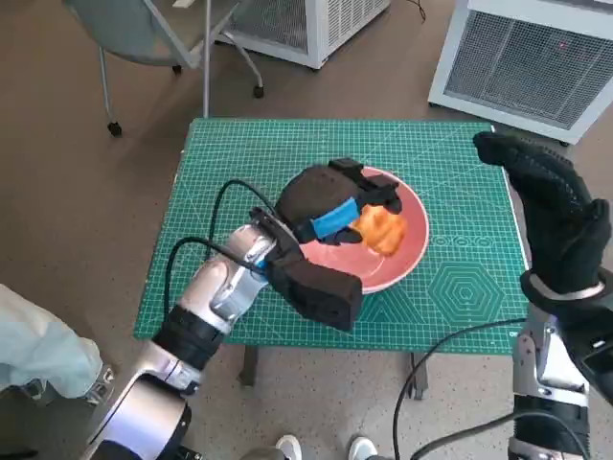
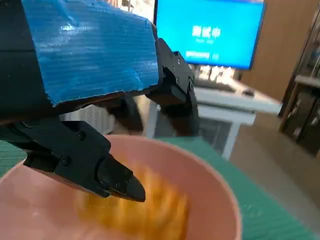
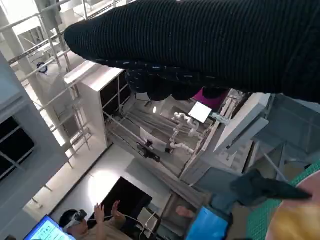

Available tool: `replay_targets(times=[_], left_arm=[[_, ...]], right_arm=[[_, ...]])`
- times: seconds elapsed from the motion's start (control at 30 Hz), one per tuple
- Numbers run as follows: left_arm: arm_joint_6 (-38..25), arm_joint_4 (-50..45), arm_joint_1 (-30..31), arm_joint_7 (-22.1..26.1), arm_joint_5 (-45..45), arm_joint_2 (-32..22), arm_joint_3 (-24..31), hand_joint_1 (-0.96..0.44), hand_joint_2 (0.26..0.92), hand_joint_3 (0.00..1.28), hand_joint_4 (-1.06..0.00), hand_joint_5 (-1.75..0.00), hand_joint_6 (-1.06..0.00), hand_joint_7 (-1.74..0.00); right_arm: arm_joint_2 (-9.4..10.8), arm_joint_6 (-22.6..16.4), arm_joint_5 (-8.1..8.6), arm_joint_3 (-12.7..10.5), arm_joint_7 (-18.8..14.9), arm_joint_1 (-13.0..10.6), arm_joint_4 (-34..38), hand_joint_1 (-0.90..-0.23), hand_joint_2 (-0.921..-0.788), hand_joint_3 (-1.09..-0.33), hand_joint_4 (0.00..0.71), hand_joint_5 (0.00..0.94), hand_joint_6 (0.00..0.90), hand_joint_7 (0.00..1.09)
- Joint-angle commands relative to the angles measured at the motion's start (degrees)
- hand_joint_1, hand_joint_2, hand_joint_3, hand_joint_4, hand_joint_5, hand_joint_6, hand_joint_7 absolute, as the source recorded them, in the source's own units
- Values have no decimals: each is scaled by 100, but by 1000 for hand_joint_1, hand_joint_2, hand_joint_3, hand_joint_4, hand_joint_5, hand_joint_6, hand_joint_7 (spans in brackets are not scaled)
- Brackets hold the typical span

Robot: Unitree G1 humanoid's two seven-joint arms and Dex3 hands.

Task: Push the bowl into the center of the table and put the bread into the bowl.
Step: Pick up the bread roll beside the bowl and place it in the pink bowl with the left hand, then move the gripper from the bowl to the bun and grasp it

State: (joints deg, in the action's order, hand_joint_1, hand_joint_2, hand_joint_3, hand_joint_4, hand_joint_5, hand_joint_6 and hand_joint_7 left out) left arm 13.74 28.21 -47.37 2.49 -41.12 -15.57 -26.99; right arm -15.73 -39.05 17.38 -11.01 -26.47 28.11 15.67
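The left robot hand was black and blocky, with a strip of bright blue tape across its back; in the left wrist view small screws dotted the black fingers. Its forearm was a pale silver shell, with a black cuff lower down and thin black cables looping beside it. The right robot hand wore a black knitted glove, ribbed in the right wrist view, ending in a white band at the wrist. Below it sat a pale forearm with black cables trailing from it.
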Motion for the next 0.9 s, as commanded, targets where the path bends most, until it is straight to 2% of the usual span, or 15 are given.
replay_targets(times=[0.03,0.27,0.37,0.63,0.9], left_arm=[[-167,-608,219,66,-351,-286,-35,-488,827,9,-153,-14,-281,-45],[-329,-1514,634,310,-390,-650,227,-611,839,7,-104,-1,-240,-7],[-390,-2044,877,536,-167,-853,508,-618,840,5,-95,0,-237,-5],[-767,-3313,1413,1242,376,-1264,1291,-467,772,2,-98,-3,-264,-15],[-994,-3850,1895,1678,942,-1669,2016,-374,722,0,-116,-8,-278,-19]], right_arm=[[-1,50,-111,21,57,-117,22,-649,-921,-670,99,1,-1,442],[36,33,-186,57,115,-134,14,-639,-921,-673,100,1,-1,441],[55,23,-238,74,147,-144,5,-640,-921,-674,100,1,-1,436],[56,39,-283,95,200,-163,-36,-643,-921,-677,101,1,-1,428],[31,78,-271,106,231,-191,-102,-645,-921,-679,100,1,-1,426]])
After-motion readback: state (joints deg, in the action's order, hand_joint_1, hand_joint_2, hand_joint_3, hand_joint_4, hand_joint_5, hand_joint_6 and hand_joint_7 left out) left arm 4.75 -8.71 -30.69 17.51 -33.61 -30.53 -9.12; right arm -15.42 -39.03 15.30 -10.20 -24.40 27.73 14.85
